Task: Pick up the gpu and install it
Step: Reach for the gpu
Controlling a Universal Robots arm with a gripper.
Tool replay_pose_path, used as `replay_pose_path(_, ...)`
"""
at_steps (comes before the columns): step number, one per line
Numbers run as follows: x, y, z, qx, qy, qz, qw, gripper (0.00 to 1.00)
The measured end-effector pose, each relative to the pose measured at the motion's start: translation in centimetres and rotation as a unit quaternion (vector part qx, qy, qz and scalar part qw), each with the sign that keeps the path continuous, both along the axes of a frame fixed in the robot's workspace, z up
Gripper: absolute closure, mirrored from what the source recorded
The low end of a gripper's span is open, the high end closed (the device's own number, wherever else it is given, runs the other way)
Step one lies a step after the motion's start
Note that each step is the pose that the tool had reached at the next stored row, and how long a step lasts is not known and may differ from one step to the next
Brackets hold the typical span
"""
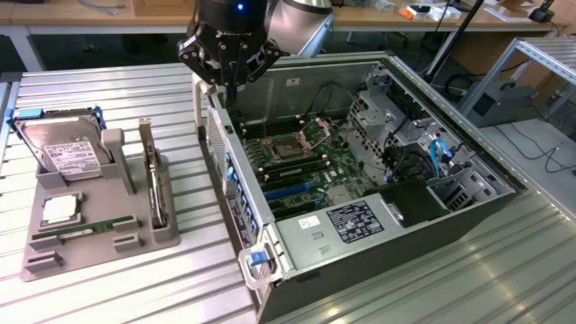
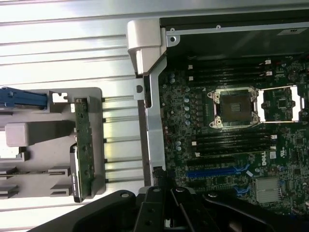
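Note:
The gpu (image 1: 154,181) stands on its long edge in a slot of the grey holder (image 1: 99,260), at the exterior view's left, beside the open computer case (image 1: 468,209). In the wrist view the gpu (image 2: 83,145) shows as a thin green-brown strip. My gripper (image 1: 231,89) hangs over the case's rear wall, above and to the exterior view's right of the gpu and well apart from it. Its fingers are shut with nothing between them. The black linkages of the gripper (image 2: 166,200) show in the wrist view over the case's edge.
The holder also carries a hard drive (image 1: 67,154), a square processor chip (image 1: 59,209) and a green memory stick (image 1: 85,229). Inside the case lie the motherboard's processor socket (image 1: 290,144) and blue expansion slots (image 1: 286,194). A slatted metal table (image 1: 135,297) carries everything.

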State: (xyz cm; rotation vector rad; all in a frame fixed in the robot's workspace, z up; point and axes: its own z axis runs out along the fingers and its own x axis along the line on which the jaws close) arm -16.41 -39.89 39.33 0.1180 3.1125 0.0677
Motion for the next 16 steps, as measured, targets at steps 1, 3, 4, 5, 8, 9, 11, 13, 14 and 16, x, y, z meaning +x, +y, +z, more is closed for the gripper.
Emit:
replay_pose_path(1, -0.07, 0.00, 0.00, 0.0000, 0.0000, 0.000, 1.0000, 0.89)
replay_pose_path(3, -0.22, 0.00, 0.00, 0.0000, 0.0000, 0.000, 1.0000, 0.89)
replay_pose_path(4, -0.30, 0.00, 0.00, 0.0000, 0.0000, 0.000, 1.0000, 0.89)
replay_pose_path(5, -0.35, 0.00, 0.00, 0.0000, 0.0000, 0.000, 1.0000, 0.89)
replay_pose_path(8, -0.51, 0.00, 0.00, 0.0000, 0.0000, 0.000, 1.0000, 0.89)
replay_pose_path(9, -0.56, 0.00, 0.00, 0.0000, 0.0000, 0.000, 1.0000, 0.89)
replay_pose_path(11, -0.75, 0.00, 0.00, 0.0000, 0.0000, 0.000, 1.0000, 0.89)
replay_pose_path(13, -0.82, 0.00, 0.00, 0.0000, 0.0000, 0.000, 1.0000, 0.89)
replay_pose_path(14, -0.88, 0.00, 0.00, 0.0000, 0.0000, 0.000, 1.0000, 0.89)
replay_pose_path(16, -0.98, 0.00, 0.00, 0.0000, 0.0000, 0.000, 1.0000, 0.89)
